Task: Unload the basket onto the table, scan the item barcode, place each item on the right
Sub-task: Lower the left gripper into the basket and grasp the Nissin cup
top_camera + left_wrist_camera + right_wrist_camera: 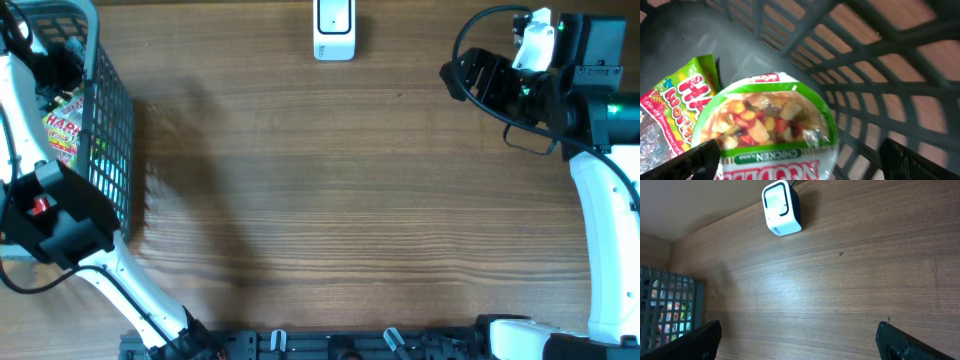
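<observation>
Noodle cup (765,130) lies in the grey basket (110,110) at the left edge of the table (350,200), lid facing up, beside a gummy-candy bag (685,100). Left gripper (800,167) hangs over it, jaws spread wide and empty, probably lined up to straddle the lid. Scanner (334,30) stands far centre. Right gripper (800,340), likewise wide and empty, hovers far right, leaving the scan path free.

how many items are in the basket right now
At least 3: a noodle cup lying in the basket, a candy bag at its left in the left wrist view, and a red item beneath the left arm. Others may be hidden beneath.
</observation>
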{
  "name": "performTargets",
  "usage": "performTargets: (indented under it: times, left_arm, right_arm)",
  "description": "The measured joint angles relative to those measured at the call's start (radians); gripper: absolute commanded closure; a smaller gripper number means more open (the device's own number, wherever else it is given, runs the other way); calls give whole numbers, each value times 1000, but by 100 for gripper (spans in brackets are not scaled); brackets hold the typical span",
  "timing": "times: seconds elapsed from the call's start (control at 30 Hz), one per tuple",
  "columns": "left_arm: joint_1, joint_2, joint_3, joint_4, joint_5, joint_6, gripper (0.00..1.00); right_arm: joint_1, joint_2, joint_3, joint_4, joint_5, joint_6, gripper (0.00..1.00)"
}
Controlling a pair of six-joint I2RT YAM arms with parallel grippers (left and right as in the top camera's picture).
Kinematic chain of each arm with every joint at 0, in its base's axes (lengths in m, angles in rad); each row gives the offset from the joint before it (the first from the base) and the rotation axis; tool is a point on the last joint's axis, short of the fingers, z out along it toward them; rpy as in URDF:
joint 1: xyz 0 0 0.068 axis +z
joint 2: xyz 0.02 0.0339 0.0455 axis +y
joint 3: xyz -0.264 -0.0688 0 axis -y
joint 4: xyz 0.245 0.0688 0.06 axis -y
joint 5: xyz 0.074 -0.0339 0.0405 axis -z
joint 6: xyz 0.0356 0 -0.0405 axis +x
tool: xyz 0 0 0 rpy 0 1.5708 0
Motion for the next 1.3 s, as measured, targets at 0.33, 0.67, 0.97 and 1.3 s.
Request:
performTargets:
  times: [0.33, 0.67, 0.97, 1.3]
  left_arm:
    - [-1, 9, 1, 1, -43, 4, 0]
    - [-1, 16, 1, -30, -123, 2, 0]
    - [-1, 18, 0, -5, -118, -2, 0]
    - [-1, 3, 0, -11, -116, -17, 0]
  right_arm:
    - [0, 0, 0, 0, 0, 0, 0]
    - [0, 0, 0, 0, 0, 0, 0]
    - [0, 0, 0, 0, 0, 0, 0]
    - [0, 0, 0, 0, 0, 0, 0]
